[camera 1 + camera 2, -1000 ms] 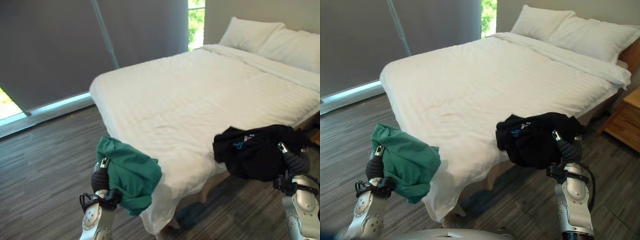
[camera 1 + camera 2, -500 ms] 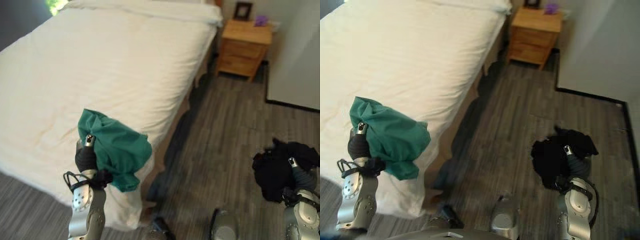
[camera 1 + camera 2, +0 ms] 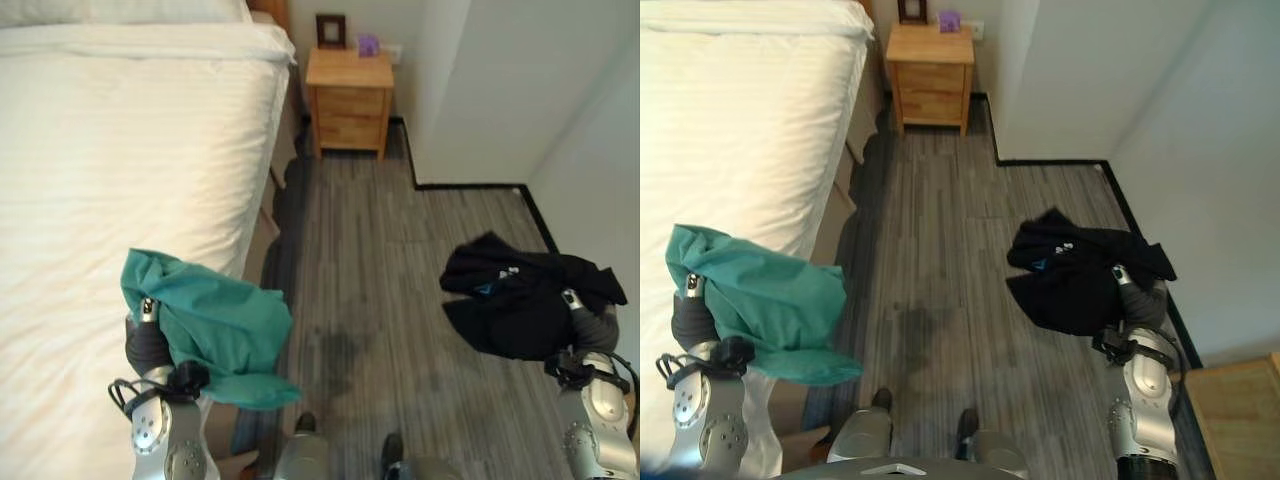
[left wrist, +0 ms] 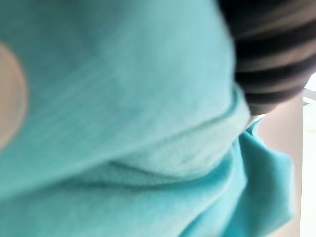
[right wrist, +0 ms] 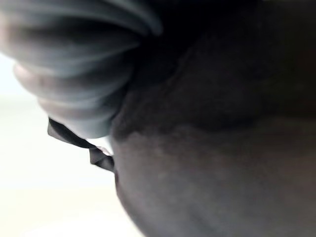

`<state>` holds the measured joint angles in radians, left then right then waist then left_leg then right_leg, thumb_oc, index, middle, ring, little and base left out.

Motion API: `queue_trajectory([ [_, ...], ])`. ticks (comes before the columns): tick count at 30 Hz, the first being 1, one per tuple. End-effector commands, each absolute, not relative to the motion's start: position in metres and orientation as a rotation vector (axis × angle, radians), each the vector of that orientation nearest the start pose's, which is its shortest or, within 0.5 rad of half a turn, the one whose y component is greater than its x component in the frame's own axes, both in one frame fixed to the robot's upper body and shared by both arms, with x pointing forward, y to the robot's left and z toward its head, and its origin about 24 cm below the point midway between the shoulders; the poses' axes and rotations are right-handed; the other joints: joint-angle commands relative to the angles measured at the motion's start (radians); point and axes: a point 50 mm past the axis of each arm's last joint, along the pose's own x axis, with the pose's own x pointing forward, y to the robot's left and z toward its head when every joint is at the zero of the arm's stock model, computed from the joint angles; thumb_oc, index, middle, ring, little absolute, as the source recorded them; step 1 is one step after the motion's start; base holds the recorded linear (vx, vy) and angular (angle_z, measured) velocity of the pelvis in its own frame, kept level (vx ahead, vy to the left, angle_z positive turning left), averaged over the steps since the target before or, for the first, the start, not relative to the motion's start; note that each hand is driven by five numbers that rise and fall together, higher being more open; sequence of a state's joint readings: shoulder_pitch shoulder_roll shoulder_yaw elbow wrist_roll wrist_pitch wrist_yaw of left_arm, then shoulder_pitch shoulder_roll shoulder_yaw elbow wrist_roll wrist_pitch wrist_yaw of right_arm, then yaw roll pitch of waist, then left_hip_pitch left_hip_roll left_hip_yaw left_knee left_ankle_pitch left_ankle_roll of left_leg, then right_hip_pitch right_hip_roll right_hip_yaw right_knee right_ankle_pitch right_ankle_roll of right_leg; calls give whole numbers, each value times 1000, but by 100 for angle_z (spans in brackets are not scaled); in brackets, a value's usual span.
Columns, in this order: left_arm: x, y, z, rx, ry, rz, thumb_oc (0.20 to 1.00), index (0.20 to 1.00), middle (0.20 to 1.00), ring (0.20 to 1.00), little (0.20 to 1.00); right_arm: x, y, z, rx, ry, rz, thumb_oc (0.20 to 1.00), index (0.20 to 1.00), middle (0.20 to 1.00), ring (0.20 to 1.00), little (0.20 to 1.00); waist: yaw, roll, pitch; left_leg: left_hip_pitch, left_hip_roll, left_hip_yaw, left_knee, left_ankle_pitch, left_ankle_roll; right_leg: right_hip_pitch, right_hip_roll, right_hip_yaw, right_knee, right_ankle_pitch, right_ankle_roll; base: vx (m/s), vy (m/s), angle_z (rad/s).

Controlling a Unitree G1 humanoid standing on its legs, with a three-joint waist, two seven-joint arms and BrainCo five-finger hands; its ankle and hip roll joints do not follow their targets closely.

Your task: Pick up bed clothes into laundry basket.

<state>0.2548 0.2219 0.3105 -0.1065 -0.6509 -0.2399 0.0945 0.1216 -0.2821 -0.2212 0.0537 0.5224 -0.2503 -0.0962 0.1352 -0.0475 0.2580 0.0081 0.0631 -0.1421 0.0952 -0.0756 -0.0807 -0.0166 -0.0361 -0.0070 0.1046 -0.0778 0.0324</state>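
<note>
A green garment (image 3: pixel 215 325) hangs bunched over my left hand (image 3: pixel 146 345), raised at the lower left beside the bed's edge. A black garment (image 3: pixel 515 300) is draped over my right hand (image 3: pixel 592 328), held up above the floor at the right. The dark ribbed wrist covers and silver arms show beneath the cloth. Up close, the left wrist view has green cloth (image 4: pixel 123 123) lying against that hand's cover. The right wrist view has black cloth (image 5: pixel 212 148) against the other.
The white bed (image 3: pixel 120 150) takes the left side. A wooden nightstand (image 3: pixel 348 95) with a picture frame (image 3: pixel 330 30) stands at the back. A white wall corner (image 3: pixel 500 90) juts in at the right. Grey plank floor (image 3: pixel 400 260) runs between. A wooden furniture top (image 3: pixel 1230 410) shows at lower right.
The camera has swung right: the bed slid to the left and the nightstand, wall and floor came into view. Both arms still carry their garments.
</note>
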Motion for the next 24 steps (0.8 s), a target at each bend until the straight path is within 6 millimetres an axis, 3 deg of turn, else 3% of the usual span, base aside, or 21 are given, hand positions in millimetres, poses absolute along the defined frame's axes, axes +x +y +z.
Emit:
queue_trajectory([
  [1,189,286,99,-228,-422,367,200,200,200,200,200,211,-284,84,180,-352,-366,200,200,200,200,200,-50,-2,-49,-66,-63,13,-2,79,33,86,-5,-84,-102,28,44,-79,111,-51],
  [6,193,279,103,-216,-430,321,200,200,200,200,200,201,-283,69,221,-298,-405,200,200,200,200,200,-110,8,-54,-39,-64,33,-42,67,45,59,-30,-31,-106,61,73,-57,129,-19],
  [8,195,279,102,-185,-415,311,200,200,200,200,200,202,-281,68,227,-297,-396,200,200,200,200,200,-115,10,-50,-41,-64,47,-33,56,50,41,-37,-8,-94,67,80,-52,138,-46],
  [10,203,274,101,-139,-384,258,200,200,200,200,200,212,-267,75,262,-329,-344,200,200,200,200,200,-135,23,-14,-33,-46,114,-29,34,71,-44,-35,38,4,69,104,-177,206,-50],
  [12,207,271,101,-124,-376,234,200,200,200,200,200,217,-261,78,264,-341,-313,200,200,200,200,200,-137,25,3,-35,-39,140,-29,34,75,-86,-38,33,55,76,119,-258,113,-115],
  [13,219,260,106,-82,-369,169,200,200,200,200,200,229,-244,80,286,-339,-259,200,200,200,200,200,-93,47,18,-40,-3,221,-26,43,70,-103,-152,-221,165,50,132,-316,89,-177],
  [14,220,256,107,-94,-375,148,200,200,200,200,200,231,-241,78,290,-323,-252,200,200,200,200,200,-89,57,9,-49,9,245,-32,62,71,-77,-185,-285,195,41,123,-391,91,-251],
  [16,225,249,108,-150,-386,125,200,200,200,200,200,230,-239,76,301,-312,-258,200,200,200,200,200,-98,56,-4,-47,19,291,-44,85,77,-39,-200,-275,298,18,126,-207,8,-154],
  [19,226,246,107,-151,-376,113,200,200,200,200,200,231,-240,78,285,-321,-268,200,200,200,200,200,-72,48,-39,-65,30,339,-43,101,76,8,-238,-288,300,31,132,-142,-78,-99],
  [20,222,245,101,-138,-348,110,200,200,200,200,200,237,-238,85,290,-347,-259,200,200,200,200,200,-29,24,-67,-101,45,384,-22,108,61,94,-269,-328,215,14,137,-171,-275,-90],
  [22,220,247,96,-147,-329,129,200,200,200,200,200,232,-239,82,279,-333,-251,200,200,200,200,200,-19,-2,-70,-148,79,404,5,146,22,135,-192,-330,-18,-9,122,-238,-428,-102],
  [24,218,245,92,-176,-320,135,200,200,200,200,200,229,-242,79,250,-309,-244,200,200,200,200,200,-17,-7,-64,-172,109,399,4,199,-10,152,-144,-316,-75,-17,111,-141,-349,-60],
])
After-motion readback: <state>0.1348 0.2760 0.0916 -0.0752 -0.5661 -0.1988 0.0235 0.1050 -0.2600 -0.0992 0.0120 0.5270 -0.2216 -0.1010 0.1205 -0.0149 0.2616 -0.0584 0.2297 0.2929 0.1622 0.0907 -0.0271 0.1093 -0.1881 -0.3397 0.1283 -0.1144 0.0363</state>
